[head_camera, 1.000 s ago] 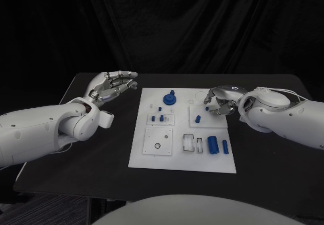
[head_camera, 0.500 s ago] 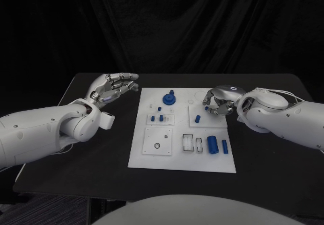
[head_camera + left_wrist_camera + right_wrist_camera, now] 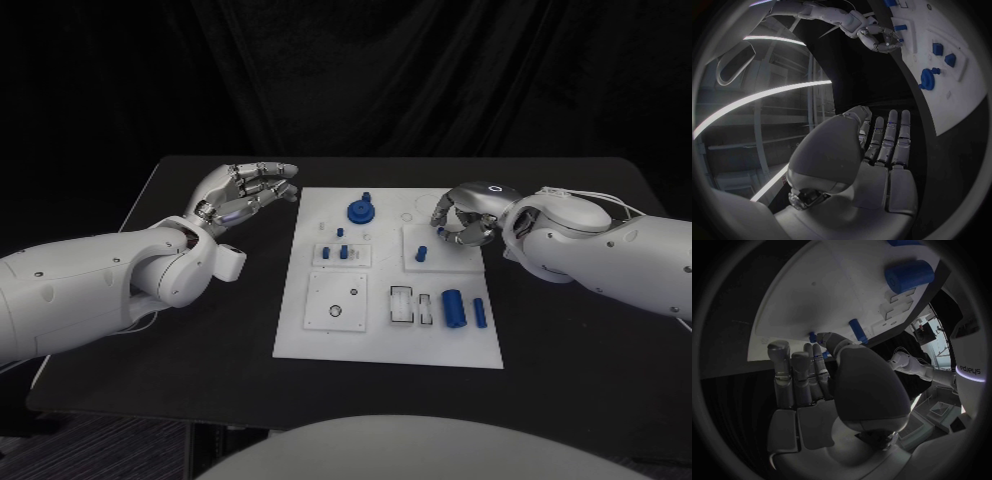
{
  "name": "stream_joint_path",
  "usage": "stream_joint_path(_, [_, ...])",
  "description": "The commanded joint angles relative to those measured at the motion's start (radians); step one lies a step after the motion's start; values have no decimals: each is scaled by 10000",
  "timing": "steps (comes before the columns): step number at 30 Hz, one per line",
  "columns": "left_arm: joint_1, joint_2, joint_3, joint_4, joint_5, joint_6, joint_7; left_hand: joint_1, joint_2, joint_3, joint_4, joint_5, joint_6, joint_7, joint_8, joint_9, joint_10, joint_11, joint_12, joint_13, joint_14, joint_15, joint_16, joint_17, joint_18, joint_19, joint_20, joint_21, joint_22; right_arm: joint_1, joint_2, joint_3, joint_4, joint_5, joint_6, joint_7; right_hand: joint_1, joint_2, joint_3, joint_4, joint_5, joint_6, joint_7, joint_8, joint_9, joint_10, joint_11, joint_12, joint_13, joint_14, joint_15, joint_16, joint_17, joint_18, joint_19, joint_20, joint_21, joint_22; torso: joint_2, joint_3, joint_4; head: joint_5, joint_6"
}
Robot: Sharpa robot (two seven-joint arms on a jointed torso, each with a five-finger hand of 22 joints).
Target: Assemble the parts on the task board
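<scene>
The white task board (image 3: 389,335) lies mid-table. On it are a blue round knob (image 3: 361,211), small blue pegs (image 3: 335,251), a blue peg (image 3: 423,253) standing in a white block, and a blue cylinder (image 3: 453,308). My right hand (image 3: 462,218) hovers over the board's far right part, just beyond that block. Its fingers are drawn in, and its thumb and a finger are closing around a small blue part (image 3: 812,335). The standing peg (image 3: 856,330) and the cylinder (image 3: 907,275) lie past the fingers. My left hand (image 3: 245,188) is raised left of the board, fingers extended, holding nothing.
A slim blue piece (image 3: 480,315) lies beside the cylinder, next to white slotted holders (image 3: 414,305). A square white plate with a hole (image 3: 339,300) sits at the board's near left. Bare black table (image 3: 577,330) surrounds the board.
My right hand has held its place by the block with the standing peg. My left hand has drifted a little toward the board's far left corner.
</scene>
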Motion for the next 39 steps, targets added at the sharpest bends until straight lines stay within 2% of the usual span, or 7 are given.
stream_joint_path(1, [-29,28,9,-7,55,192,1635,76,56,66,3,44,20,85,75,-9,15,65,74,-25,56,28,72,-24,75,41,75,42,-22,-38,27,8,-49,66,209,-174,-68,16,77,6,-90,163,-25,46,40,139,-11,-109,-68,113,-19,61,5,-206,92,-14,34,355,8,-6,10,-21,2])
stream_joint_path(20, [-87,61,9,-45,55,301,1477,57,52,173,-54,100,47,183,127,-14,193,127,113,-144,136,68,110,-135,116,96,143,42,-110,-172,181,8,-309,72,339,-218,75,81,182,-173,63,501,-93,175,174,350,-54,-376,-262,77,-71,-38,-181,-187,79,-76,-103,352,0,-1,8,-17,2])
stream_joint_path(29, [-118,87,9,-82,55,284,1418,49,47,203,-72,120,54,207,142,-15,238,143,113,-182,154,83,118,-166,124,123,159,53,-126,-210,229,8,-384,72,-191,-95,310,390,159,-408,45,952,-243,561,550,881,-217,-359,-319,183,-210,-42,-132,-201,184,-192,4,451,-6,-3,-2,-33,2])
stream_joint_path(30, [-124,95,9,-90,55,287,1411,49,47,203,-72,120,54,207,142,-15,238,143,113,-182,154,83,118,-166,124,123,159,53,-126,-212,238,9,-405,72,-267,-82,371,449,154,-456,-36,984,-261,605,607,1011,-251,-335,-321,192,-241,-54,-146,-197,184,-217,-8,458,-8,-2,-1,-35,2])
stream_joint_path(31, [-129,102,9,-97,55,292,1405,49,47,203,-72,120,54,207,142,-15,238,143,113,-182,154,83,118,-166,124,123,159,53,-126,-213,247,9,-426,72,-325,-70,418,569,79,-500,-404,1050,-319,714,753,1283,-327,-341,-348,269,-316,-56,-114,-222,262,-274,73,502,-8,-1,2,-42,2])
stream_joint_path(39, [-199,123,10,-131,55,332,1379,50,58,245,-92,144,53,220,151,-19,268,153,107,-219,172,95,125,-195,129,147,171,63,-137,-217,285,9,-534,72,-790,114,588,663,68,-645,-531,1064,-347,801,929,1515,-390,-425,-407,390,-367,-58,-26,-246,375,-348,192,566,-3,-3,3,-20,2])
